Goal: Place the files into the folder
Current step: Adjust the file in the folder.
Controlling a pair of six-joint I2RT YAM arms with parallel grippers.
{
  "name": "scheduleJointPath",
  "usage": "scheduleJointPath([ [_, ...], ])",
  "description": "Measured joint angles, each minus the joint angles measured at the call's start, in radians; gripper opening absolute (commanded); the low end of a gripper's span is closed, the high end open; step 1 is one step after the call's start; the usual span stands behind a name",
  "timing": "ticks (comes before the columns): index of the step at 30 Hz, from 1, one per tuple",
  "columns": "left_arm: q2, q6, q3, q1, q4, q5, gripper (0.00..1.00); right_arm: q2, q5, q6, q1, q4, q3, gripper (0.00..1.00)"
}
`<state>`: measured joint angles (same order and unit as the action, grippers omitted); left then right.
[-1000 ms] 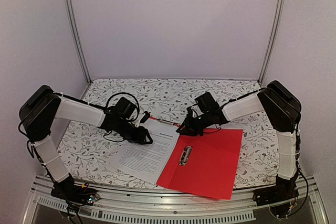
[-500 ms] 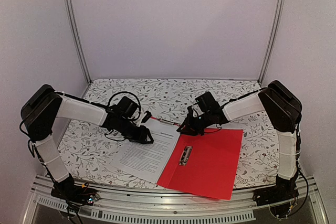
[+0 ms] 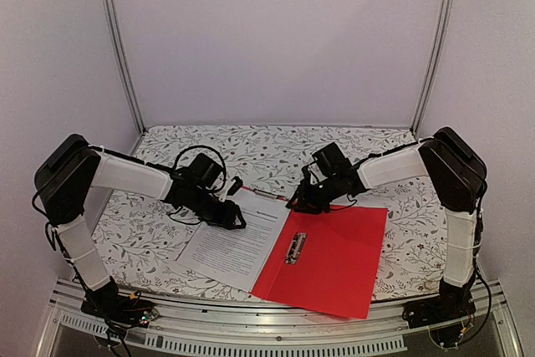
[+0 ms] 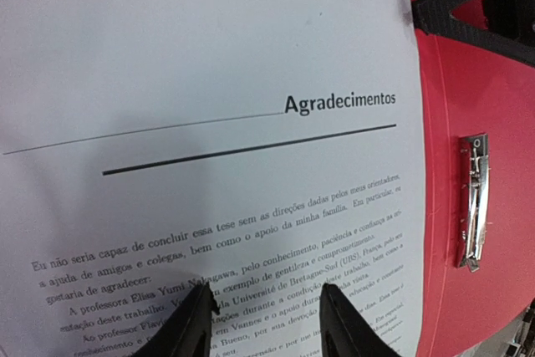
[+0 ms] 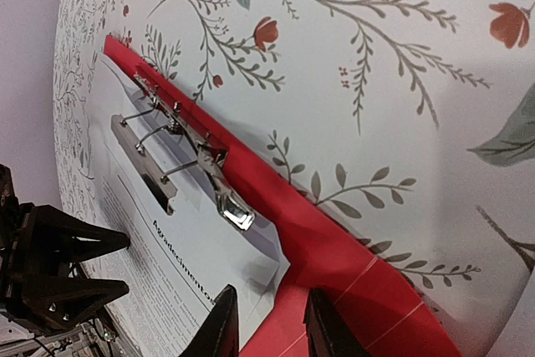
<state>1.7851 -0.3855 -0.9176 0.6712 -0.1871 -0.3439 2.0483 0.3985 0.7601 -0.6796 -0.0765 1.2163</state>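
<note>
The files [image 3: 230, 242] are white printed sheets lying on the left half of the open red folder [image 3: 338, 261]. In the left wrist view the top sheet [image 4: 209, 81] reads "Agradecimentos", with the folder [image 4: 481, 290] and its metal clip [image 4: 473, 202] to the right. My left gripper [image 3: 236, 221] [image 4: 263, 290] is open, its tips just over the text. My right gripper [image 3: 292, 204] [image 5: 269, 294] is open and empty over the sheet's far right corner [image 5: 267, 269] and the folder's red fold [image 5: 334, 240]. A metal clamp [image 5: 188, 152] lies on the sheet's top edge.
The table [image 3: 376, 152] has a floral cloth. A metal rail [image 3: 251, 336] runs along the near edge, and walls with metal posts [image 3: 117, 48] close in the back and sides. The left gripper shows at the left of the right wrist view [image 5: 50, 269].
Both grippers have shifted only slightly: the left a little to the right over the sheet, the right a little up and back. Files and folder lie as before.
</note>
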Motion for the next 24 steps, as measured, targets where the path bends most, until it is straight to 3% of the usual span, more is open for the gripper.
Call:
scheduleJointPath([
  [24,0.011,0.017,-0.033,0.010,-0.036,0.018,0.52,-0.058,-0.022,-0.156,0.000,-0.111,0.040,0.35],
])
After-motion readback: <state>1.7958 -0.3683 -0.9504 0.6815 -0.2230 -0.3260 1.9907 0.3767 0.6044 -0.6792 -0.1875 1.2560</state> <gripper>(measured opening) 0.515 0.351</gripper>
